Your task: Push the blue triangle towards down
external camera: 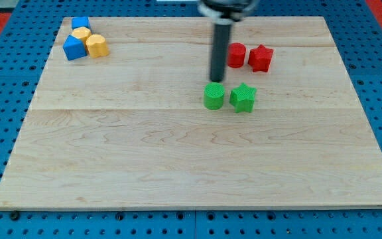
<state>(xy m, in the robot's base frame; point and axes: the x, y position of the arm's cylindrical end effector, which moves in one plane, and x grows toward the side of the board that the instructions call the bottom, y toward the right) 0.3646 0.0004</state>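
Observation:
The blue triangle (74, 48) lies near the board's top left corner, touching a yellow block (97, 46) on its right. Above them sit a smaller blue block (80, 23) and another yellow block (81, 33), all in one tight cluster. My tip (216, 80) is at the end of the dark rod, near the middle of the board's upper half. It stands just above the green round block (213, 96) and far to the right of the blue triangle.
A green star (243, 97) sits right of the green round block. A red round block (236, 54) and a red star (260, 58) lie right of the rod. The wooden board (178, 166) rests on a blue pegboard table.

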